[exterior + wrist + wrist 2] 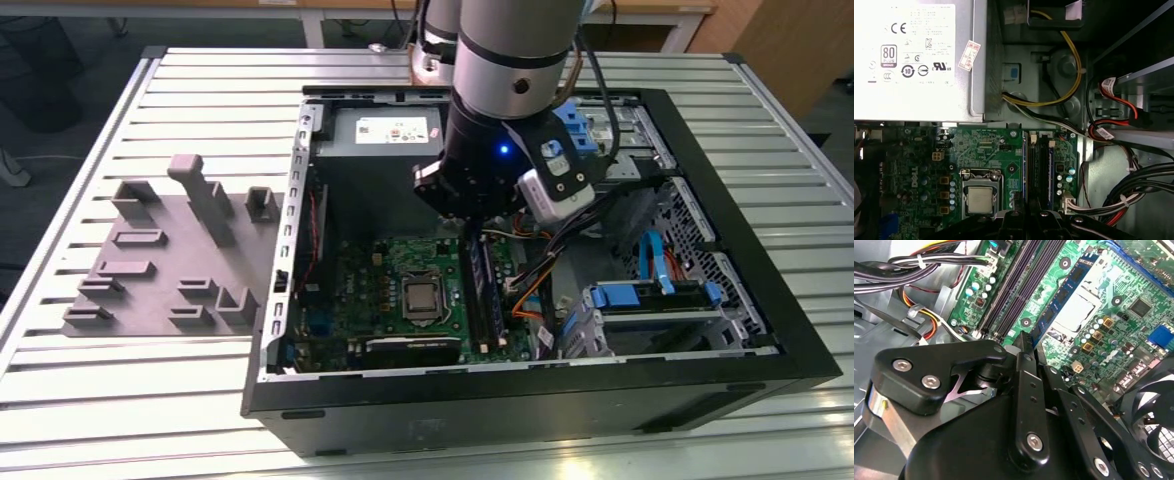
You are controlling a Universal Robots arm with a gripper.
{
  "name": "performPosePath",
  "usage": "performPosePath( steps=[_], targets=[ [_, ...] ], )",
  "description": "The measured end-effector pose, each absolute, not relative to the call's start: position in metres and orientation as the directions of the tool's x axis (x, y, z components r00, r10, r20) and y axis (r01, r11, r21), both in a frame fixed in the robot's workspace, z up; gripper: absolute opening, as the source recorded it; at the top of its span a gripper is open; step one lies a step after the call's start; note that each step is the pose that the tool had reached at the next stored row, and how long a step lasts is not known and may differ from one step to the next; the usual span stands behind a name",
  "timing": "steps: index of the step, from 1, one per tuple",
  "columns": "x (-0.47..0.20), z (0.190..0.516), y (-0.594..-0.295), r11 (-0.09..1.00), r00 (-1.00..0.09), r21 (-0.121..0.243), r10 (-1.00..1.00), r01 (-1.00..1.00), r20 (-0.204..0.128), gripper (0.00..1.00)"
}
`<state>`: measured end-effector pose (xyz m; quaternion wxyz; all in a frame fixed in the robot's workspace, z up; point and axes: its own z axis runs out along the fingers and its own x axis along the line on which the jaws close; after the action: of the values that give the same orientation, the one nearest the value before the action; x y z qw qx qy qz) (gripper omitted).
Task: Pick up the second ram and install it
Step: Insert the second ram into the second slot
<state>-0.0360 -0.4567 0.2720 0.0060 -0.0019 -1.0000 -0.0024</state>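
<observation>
Exterior view: silver-and-black robot arm reaches down into the open black desktop computer case [787, 330] lying on the slatted metal table [80, 400]. The black gripper [470, 222] sits low over the large green motherboard [387, 290], right above the long black memory slots [483, 295] beside the square silver processor [423, 296]. Grey moulded parts tray [160, 260] lies on the table on the exterior view's left of the case. Blue drive bay [654, 300] is in the case on the exterior view's right of the motherboard.

Second wrist view: black gripper [1026, 347] fingers are drawn narrow, pinched on the edge of the second ram [1066, 290], a thin blue-green circuit stick with dark chips. The stick runs along the motherboard [1124, 315] between the memory slots [1019, 285] and the processor [1079, 310], parallel to both. Can't tell whether it's seated. Black fan [1154, 415] is at the motherboard's edge, bundled black cables [914, 270] beyond the slots.

First wrist view: gripper tips [1026, 220] sit at the near end of the memory slots [1038, 165] on the motherboard [984, 150]. Silver power supply box [919, 60] lies beyond the motherboard.
</observation>
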Motion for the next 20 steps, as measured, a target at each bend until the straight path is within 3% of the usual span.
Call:
performPosePath(
  steps=[20],
  targets=[
    [-0.036,0.259,-0.457,1.000,-1.000,0.005,0.004,0.004,0.012,0.14]
  ],
)
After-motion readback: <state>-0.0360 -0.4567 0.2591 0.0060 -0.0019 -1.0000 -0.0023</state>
